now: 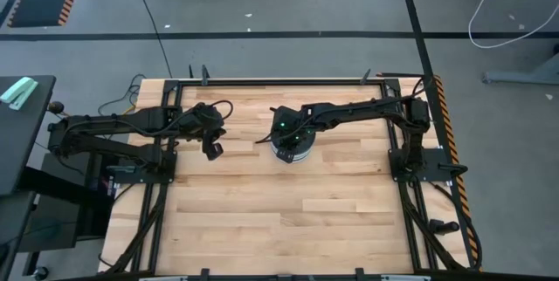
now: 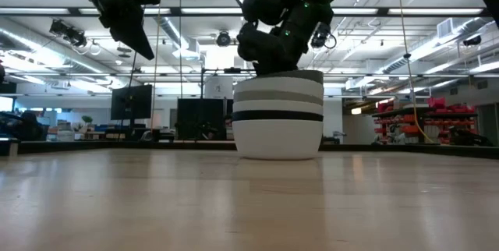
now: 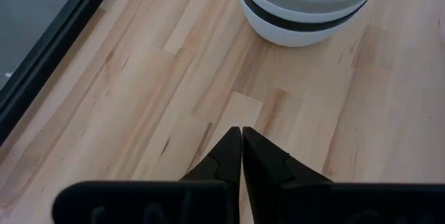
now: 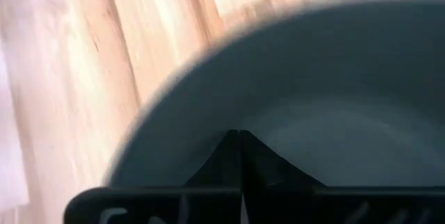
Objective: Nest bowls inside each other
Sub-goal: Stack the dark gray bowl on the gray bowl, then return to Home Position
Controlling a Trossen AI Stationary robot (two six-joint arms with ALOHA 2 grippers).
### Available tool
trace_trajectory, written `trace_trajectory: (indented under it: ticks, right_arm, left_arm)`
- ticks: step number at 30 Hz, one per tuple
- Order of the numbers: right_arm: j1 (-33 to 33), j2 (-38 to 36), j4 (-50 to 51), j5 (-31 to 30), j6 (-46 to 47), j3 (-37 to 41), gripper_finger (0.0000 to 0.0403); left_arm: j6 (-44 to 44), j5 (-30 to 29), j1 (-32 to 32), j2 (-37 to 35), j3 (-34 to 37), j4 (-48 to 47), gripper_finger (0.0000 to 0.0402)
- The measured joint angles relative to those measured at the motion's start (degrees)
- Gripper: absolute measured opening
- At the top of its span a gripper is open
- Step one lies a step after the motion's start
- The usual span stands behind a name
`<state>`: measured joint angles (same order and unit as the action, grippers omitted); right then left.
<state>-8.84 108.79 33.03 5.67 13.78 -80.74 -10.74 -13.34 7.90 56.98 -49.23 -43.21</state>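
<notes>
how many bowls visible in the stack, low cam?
6 bands show in the round nested bowl stack at table centre: dark grey, white, light grey, white, black, white from the top. More may sit hidden inside.

Left gripper [image 1: 213,150] raised, fingers [image 3: 229,156] pressed together, empty, right arm reaching inward, right gripper [image 4: 240,137] pointing down, fingers closed tip to tip

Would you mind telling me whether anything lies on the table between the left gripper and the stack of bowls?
Nothing visible does. The left gripper, fingers shut, faces the stack of bowls across bare table. The right gripper is right over the stack, fingers shut inside the top bowl.
</notes>
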Motion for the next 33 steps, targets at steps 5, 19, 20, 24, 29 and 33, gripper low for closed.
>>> trace_trajectory:
  ticks: [5, 19, 20, 24, 29, 33]
  right_arm:
    - [-0.02, -0.04, -2.08, 1.05, -0.68, -0.34, 0.0002]
    - [-3.83, -0.48, 1.11, 0.59, -2.42, -1.56, 0.0002]
    - [-3.92, -0.48, 1.63, 0.59, -2.41, -1.56, 0.0002]
    - [-4.6, -0.71, 2.45, 0.58, -2.4, -1.56, 0.0002]
    - [-4.89, -3.3, 4.52, -0.8, -2.41, -1.58, 0.0002]
    - [-4.63, -7.09, 5.12, -1.67, -2.29, -1.58, 0.0003]
  left_arm:
    - [0.01, -0.22, 0.0, 0.41, 0.0, 0.25, 0.0013]
    - [2.38, -1.08, 0.07, 7.22, 0.02, 0.58, 0.0021]
    - [2.89, -1.57, 0.07, 8.11, 0.02, 1.45, 0.0019]
    - [5.14, -1.93, 0.33, 10.9, 0.0, 5.38, 0.0013]
    - [7.22, -1.93, 1.06, 12.2, 0.0, 7.66, 0.0019]
    - [7.32, -1.99, 1.73, 11.88, 0.0, 8.9, 0.0026]
